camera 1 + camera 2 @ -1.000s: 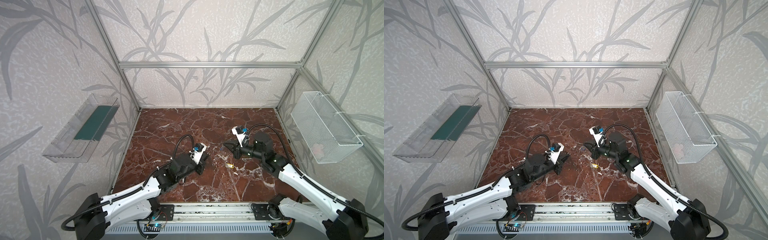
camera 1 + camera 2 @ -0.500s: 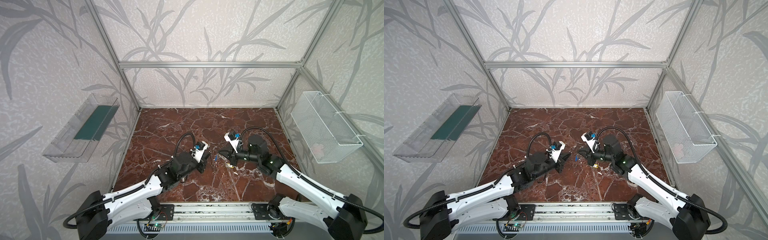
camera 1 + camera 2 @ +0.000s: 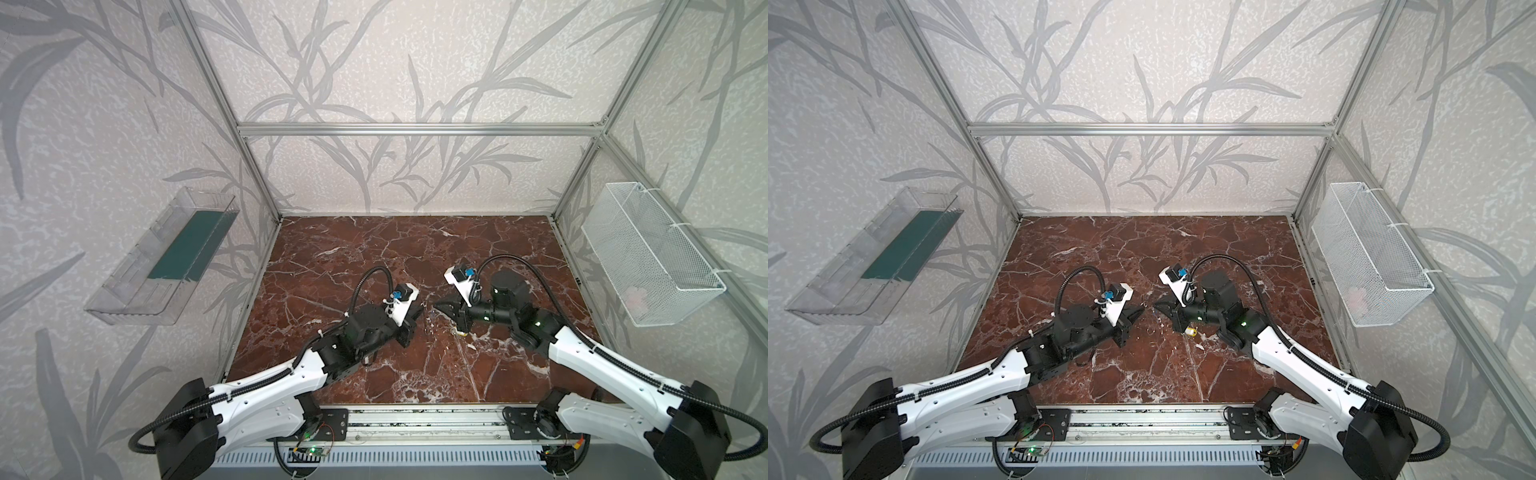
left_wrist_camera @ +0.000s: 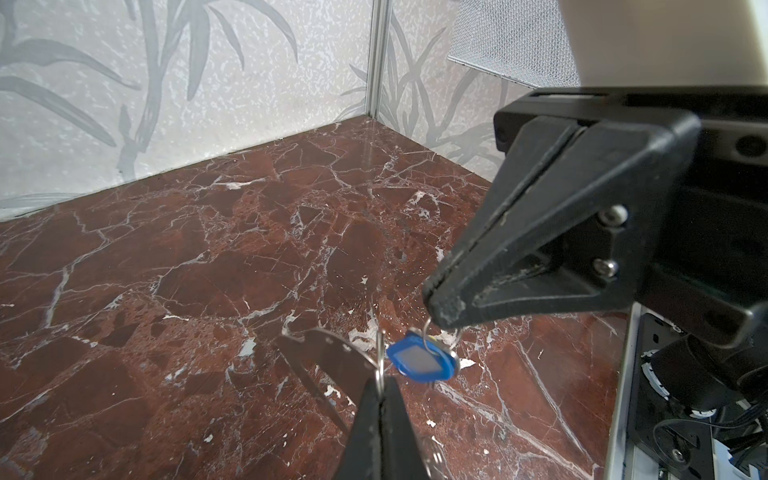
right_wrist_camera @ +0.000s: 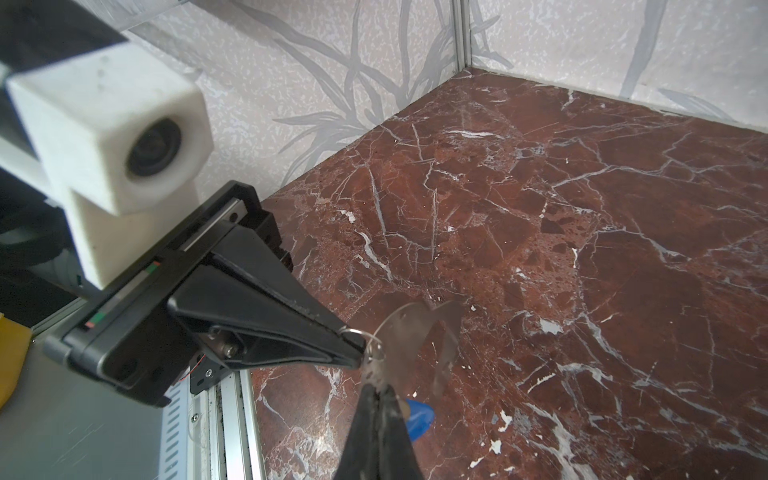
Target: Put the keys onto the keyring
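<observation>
Nearest, the yellow key (image 3: 1191, 331) lies loose on the table (image 3: 415, 249), just under the right arm's wrist, with nothing holding it. A little farther in, the two grippers meet almost tip to tip above the middle of the table. The left gripper (image 5: 356, 349) is pressed together on the thin wire loop (image 4: 379, 368) at the edge of the keyring (image 4: 326, 352). The keyring hangs clear of the table, its long side running away toward the far wall. The right gripper (image 4: 442, 309) is pinched on the top of the blue key (image 4: 419, 359), whose tag dangles just right of that loop. Whether the two are already linked I cannot make out, as the wires are too fine. The coming move likely turns on that small gap: the key lies right of the loop, and the right arm is the one to carry it across. A second ago the grippers stood well apart, the right one farther back and to the right. Both have since closed in on the middle, while the yellow key has kept its place.
</observation>
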### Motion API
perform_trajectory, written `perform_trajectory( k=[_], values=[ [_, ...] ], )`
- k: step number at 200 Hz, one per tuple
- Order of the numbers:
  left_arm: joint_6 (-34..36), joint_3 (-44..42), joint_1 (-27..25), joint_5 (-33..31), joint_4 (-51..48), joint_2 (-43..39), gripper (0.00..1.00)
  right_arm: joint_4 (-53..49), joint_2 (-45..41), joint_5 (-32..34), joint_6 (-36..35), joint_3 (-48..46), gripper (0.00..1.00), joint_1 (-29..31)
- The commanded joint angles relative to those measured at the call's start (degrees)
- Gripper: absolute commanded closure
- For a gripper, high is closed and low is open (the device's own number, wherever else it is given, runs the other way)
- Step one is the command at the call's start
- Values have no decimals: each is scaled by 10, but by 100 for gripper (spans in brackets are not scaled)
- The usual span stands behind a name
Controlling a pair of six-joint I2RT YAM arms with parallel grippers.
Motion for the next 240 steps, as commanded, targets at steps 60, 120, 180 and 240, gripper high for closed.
perform_trajectory(
  k=[60,120,180,240],
  values=[
    [3,22,-7,20,24,8,100,16,10,8,4,18,100,7],
    [2,24,-9,26,23,16,100,17,9,17,4,18,100,8],
    [6,24,-12,35,26,14,100,15,12,22,4,18,100,8],
    [7,27,-14,37,23,19,100,27,5,30,16,16,100,8]
  ],
)
